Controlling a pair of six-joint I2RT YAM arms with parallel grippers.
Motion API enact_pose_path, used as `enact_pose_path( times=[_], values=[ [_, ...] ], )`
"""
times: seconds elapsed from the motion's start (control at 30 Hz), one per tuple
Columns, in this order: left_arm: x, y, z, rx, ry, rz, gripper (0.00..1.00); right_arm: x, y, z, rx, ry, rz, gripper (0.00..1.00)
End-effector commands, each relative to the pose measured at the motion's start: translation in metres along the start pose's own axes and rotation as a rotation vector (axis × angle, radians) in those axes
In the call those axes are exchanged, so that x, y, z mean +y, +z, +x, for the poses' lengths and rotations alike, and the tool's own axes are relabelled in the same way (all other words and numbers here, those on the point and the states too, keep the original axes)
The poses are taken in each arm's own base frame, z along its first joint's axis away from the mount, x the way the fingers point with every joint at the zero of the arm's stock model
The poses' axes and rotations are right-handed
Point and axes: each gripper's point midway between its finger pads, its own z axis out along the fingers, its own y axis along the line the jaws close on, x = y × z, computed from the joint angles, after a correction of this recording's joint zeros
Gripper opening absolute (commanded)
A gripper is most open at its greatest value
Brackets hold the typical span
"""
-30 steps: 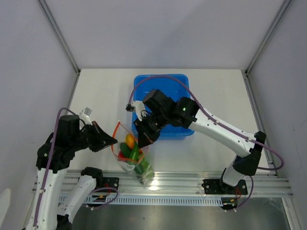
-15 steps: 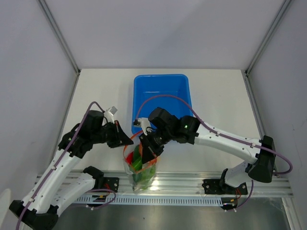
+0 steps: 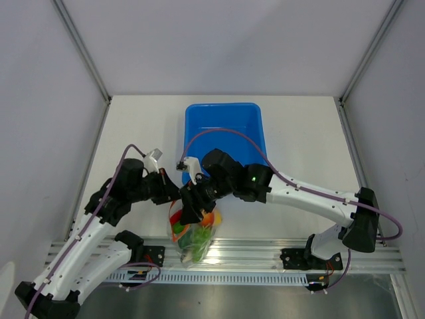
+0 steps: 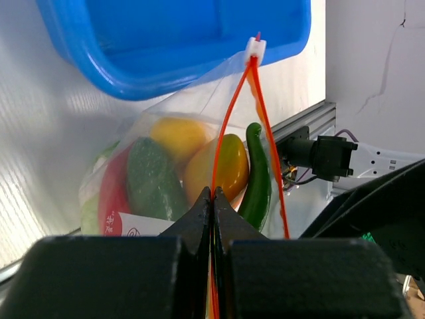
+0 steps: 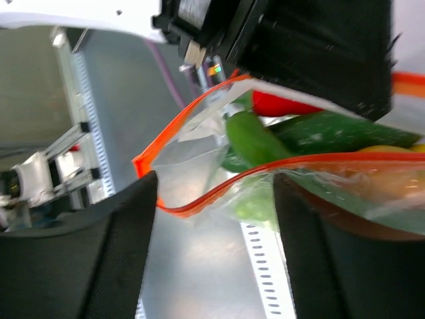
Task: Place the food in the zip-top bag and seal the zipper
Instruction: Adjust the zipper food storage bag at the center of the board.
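The zip-top bag (image 3: 194,240) hangs at the table's near edge with the food (image 3: 194,229) inside: yellow (image 4: 176,136), green (image 4: 151,176) and red (image 4: 111,199) pieces and a long green pepper (image 4: 257,176). My left gripper (image 3: 174,194) (image 4: 214,199) is shut on the orange-red zipper (image 4: 232,113), holding the bag's mouth up. My right gripper (image 3: 188,211) (image 5: 216,193) is open. Its fingers (image 5: 93,266) stand on either side of the zipper (image 5: 219,193) without pinching it. The bag's mouth gapes in the right wrist view.
The blue bin (image 3: 222,106) stands just behind the bag, its rim (image 4: 99,73) close above the bag in the left wrist view. An aluminium rail (image 3: 265,251) runs along the near edge under the bag. White walls stand on three sides.
My right gripper has opened and let go of the bag's mouth. Both arms moved down, and the bag now hangs lower from the left gripper.
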Motion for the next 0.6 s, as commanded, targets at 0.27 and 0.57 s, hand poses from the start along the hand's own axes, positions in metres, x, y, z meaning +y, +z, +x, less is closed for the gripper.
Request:
enact_pose_path(
  times=[0.27,0.57],
  values=[
    [-0.015,0.007,-0.011,-0.016,0.088,0.074,0.01,-0.047,-0.062,-0.069,-0.227,-0.027,0.202,0.99],
    [-0.021,0.009,-0.008,0.001,0.1,0.12,0.01,-0.121,-0.108,-0.058,-0.322,0.034,0.261,0.99]
  ],
)
